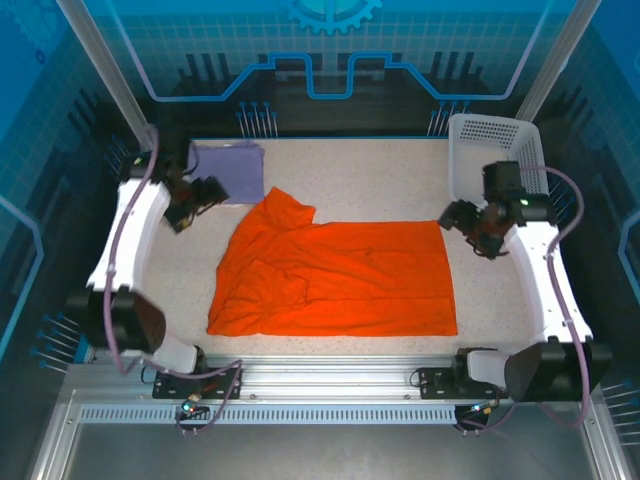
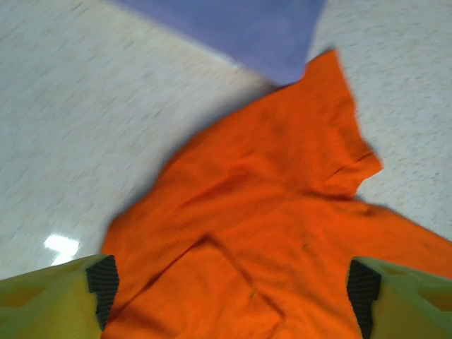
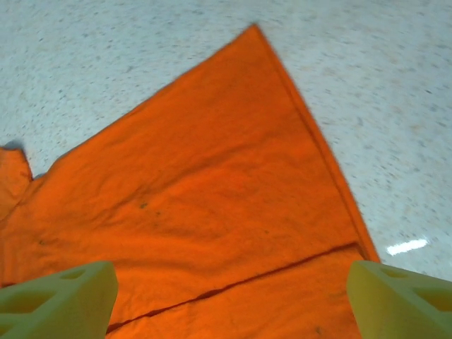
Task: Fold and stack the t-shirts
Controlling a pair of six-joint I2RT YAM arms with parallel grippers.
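Speckled tabletop [image 1: 340, 165] bears the orange t-shirt [image 1: 340, 272], both jaws released; overhead view adds the white basket [image 1: 482, 140].

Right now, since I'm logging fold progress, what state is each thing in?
orange t-shirt: spread on the table, partly folded, not stacked.
lavender t-shirt: folded, far left corner.
white basket: upright, far right.
left gripper: open, holding nothing.
right gripper: open, holding nothing.
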